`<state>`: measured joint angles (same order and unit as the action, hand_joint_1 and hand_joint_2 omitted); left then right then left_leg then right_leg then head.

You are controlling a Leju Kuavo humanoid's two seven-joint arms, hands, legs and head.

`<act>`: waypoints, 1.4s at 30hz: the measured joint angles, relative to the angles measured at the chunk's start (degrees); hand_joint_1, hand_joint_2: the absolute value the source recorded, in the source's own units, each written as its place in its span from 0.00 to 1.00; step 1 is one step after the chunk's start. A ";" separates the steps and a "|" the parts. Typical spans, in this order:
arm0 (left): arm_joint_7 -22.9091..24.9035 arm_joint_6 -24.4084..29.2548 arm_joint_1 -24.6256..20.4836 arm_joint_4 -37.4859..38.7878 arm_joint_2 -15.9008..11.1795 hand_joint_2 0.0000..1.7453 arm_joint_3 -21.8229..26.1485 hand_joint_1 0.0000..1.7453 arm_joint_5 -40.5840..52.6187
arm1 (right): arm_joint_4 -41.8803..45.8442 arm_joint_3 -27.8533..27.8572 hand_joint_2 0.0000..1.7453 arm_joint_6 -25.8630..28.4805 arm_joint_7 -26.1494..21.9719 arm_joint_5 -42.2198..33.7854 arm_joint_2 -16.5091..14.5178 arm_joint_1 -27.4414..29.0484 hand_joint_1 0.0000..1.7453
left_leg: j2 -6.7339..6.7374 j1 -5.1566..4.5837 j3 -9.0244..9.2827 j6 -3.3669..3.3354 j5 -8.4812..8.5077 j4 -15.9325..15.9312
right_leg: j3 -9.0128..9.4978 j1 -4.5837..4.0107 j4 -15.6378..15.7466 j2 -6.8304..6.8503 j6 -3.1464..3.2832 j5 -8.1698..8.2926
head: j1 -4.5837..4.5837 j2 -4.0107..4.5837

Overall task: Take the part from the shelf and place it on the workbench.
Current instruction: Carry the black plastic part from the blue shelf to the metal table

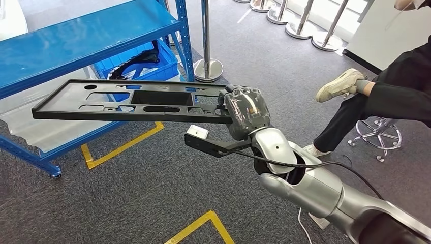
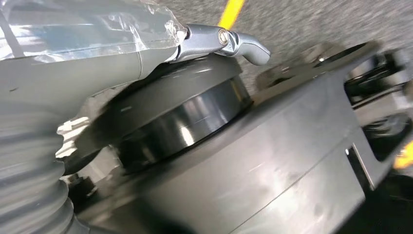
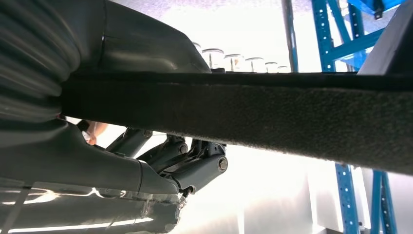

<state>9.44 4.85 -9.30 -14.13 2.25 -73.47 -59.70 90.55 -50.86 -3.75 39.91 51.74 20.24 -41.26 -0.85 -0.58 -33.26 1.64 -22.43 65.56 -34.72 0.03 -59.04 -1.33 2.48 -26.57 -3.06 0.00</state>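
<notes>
right hand [image 1: 247, 109] grips the long black part [image 1: 127, 100] by its near end — fingers wrapped over the edge, the part held out level in the air above the grey carpet [image 1: 152, 193]. from the wrist, its fingers [image 3: 195, 163] close under the dark bar [image 3: 272, 114]. left hand [image 2: 122, 44] hangs by dark body parts; whether it is open or closed, can't tell. beyond the part's far end stands the blue shelf [image 1: 81, 40] — a seated person [image 1: 391, 91] off to the right.
</notes>
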 joint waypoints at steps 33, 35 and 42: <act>0.06 -0.18 0.25 0.11 -0.07 1.00 -1.27 0.00 1.29 | -0.10 2.13 1.00 -0.96 0.03 1.48 -0.04 1.01 1.00 | -1.40 0.11 1.45 -1.28 0.95 -5.46 | -0.76 0.04 -0.54 -1.28 -0.43 0.51 | 0.68 0.00; 0.05 -0.27 0.24 0.10 -0.04 1.00 -1.37 0.00 1.46 | -0.17 2.36 1.00 -0.85 0.04 1.51 0.02 1.04 1.00 | -1.02 0.14 1.46 -1.58 0.97 -6.34 | -1.31 0.10 -0.56 -1.63 -1.07 0.87 | 0.78 0.00; 0.07 -0.30 0.26 0.10 -0.05 1.00 -1.39 0.00 1.54 | -0.35 2.99 1.00 -1.11 0.00 1.88 0.17 1.11 1.00 | 1.00 0.47 0.99 -2.50 2.00 -7.17 | -8.16 0.59 -16.16 0.86 -2.63 -6.48 | 2.72 0.00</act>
<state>9.51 4.55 -9.04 -14.03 2.20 -74.86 -58.16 90.20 -47.87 -4.86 39.91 53.62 20.41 -40.15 0.15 -0.11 -32.27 -0.87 -20.43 58.39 -42.88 0.63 -75.20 -0.47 -0.15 -33.05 -0.34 0.00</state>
